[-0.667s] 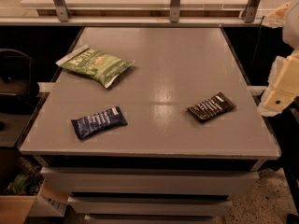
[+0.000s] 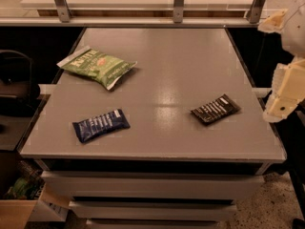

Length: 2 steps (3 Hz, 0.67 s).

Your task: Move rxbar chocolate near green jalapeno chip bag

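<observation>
The rxbar chocolate (image 2: 215,109), a small dark brown-black wrapper with rows of white lettering, lies flat on the grey table (image 2: 181,61) towards its right front. The green jalapeno chip bag (image 2: 97,66), puffy and light green with white ends, lies at the table's left rear. The two are far apart, on opposite sides of the table. My gripper (image 2: 284,95), cream-coloured, hangs at the right edge of the view, just beyond the table's right edge and to the right of the rxbar, touching nothing.
A navy-blue bar wrapper (image 2: 100,125) lies at the left front of the table. A metal rail with posts (image 2: 178,4) runs along the back. A dark chair (image 2: 16,87) stands to the left and a cardboard box (image 2: 19,206) sits on the floor at lower left.
</observation>
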Tool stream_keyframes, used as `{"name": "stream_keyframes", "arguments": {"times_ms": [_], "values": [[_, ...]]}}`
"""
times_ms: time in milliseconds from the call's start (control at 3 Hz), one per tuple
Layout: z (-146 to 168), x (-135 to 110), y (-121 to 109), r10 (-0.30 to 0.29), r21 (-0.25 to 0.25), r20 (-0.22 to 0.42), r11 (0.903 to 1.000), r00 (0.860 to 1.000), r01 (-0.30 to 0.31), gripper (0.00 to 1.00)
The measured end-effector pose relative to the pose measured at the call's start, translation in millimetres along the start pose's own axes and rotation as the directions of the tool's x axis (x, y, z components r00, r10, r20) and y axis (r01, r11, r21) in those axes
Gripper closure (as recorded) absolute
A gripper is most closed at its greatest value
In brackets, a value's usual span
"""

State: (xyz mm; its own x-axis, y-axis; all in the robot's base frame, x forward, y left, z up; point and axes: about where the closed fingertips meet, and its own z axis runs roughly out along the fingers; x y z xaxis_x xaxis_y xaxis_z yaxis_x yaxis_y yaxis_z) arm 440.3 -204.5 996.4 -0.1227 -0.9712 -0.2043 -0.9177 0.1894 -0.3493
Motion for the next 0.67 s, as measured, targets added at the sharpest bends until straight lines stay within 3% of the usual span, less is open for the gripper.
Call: {"name": "stream_keyframes", "arguments": {"times_ms": [333,667], "values": [[41,5,5,-0.159,-0.068,0.038,0.9845,0.986,0.162,0.00],[84,10,9,-0.315,-0.116,0.083,0.9393,0.946,0.323,0.00]]}}
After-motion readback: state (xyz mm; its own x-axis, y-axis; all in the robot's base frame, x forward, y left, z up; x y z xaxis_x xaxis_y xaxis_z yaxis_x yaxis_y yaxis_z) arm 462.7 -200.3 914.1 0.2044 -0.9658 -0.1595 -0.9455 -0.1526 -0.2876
